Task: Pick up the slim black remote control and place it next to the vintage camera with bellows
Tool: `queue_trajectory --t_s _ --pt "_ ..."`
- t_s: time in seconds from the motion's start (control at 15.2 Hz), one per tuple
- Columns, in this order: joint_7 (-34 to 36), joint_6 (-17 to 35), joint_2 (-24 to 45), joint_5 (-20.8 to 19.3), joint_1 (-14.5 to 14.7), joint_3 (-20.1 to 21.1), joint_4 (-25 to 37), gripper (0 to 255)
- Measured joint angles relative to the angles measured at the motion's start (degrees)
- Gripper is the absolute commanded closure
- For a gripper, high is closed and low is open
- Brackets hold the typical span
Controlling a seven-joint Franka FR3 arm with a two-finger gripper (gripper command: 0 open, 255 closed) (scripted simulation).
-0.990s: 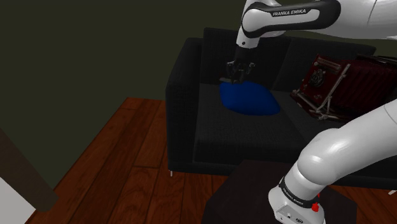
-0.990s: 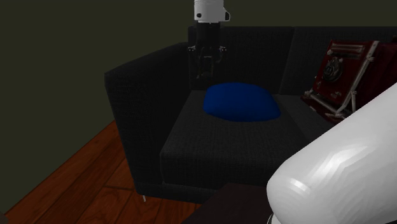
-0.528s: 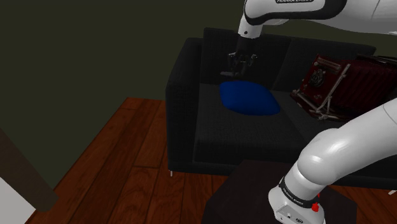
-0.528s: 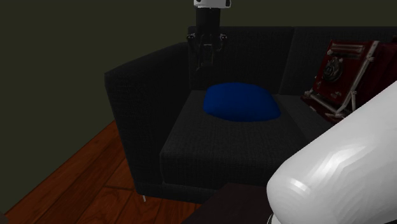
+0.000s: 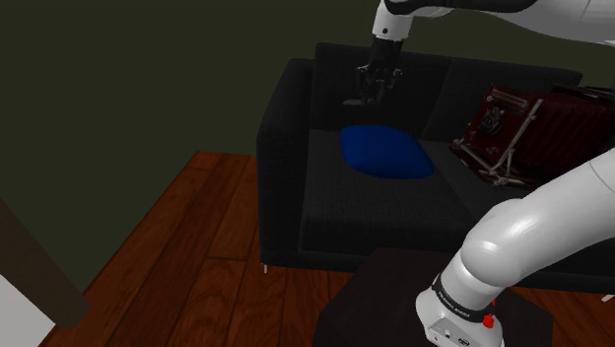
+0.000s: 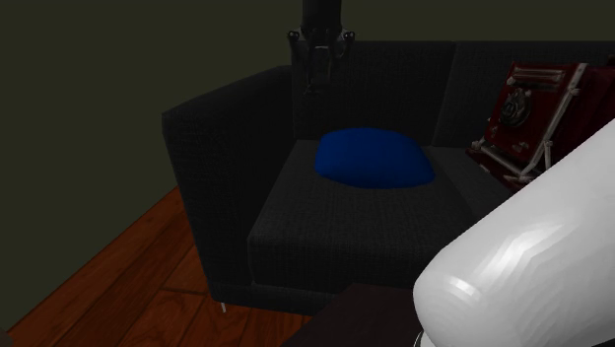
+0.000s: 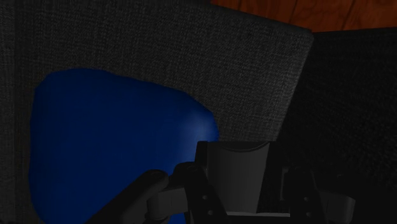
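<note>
Remote (image 5: 353, 102): hanging in the air above the blue cushion (image 5: 386, 153), clear of it, over the end of the sofa (image 5: 286, 177) on the shoulder view's left, and well apart from the camera (image 5: 498, 128).
Remote's axis: looking roughly level, its pale end sticking out from the jaws towards the shoulder view's left. In the wrist view it is showing as a dark slab (image 7: 235, 178) between the fingers.
Jaws: clenching on the remote and pointing down.
Arm (image 5: 522, 237): rising from the stand, arching across the top of the shoulder view, with the wrist dropping in front of the sofa's backrest.
Camera: sitting on the seat at the sofa's other end.
</note>
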Motion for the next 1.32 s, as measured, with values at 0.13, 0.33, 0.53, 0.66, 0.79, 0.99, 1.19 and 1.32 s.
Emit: queue_trajectory --t_s 0.13,0.33,0.53,0.66,0.79,0.99,1.19,1.32 --pt "-0.2 -1.5 0.3 0.0 0.0 -0.1 1.7 255" --pt "-0.4 -4.0 1.0 0.0 -0.1 -0.2 5.0 255" --pt "-0.4 -6.3 1.9 0.1 0.0 -0.1 8.2 255" --pt "-0.3 -7.8 2.6 0.2 0.0 -0.1 10.4 255" --pt "-0.4 -9.4 3.4 0.2 0.0 -0.2 12.8 255" --pt "-0.4 -11.8 4.2 0.3 0.1 -0.1 16.0 255" --pt "-0.4 -14.2 5.6 0.4 0.1 -0.1 19.9 255" --pt "-0.6 -16.1 6.7 0.4 0.1 -0.2 22.8 255"
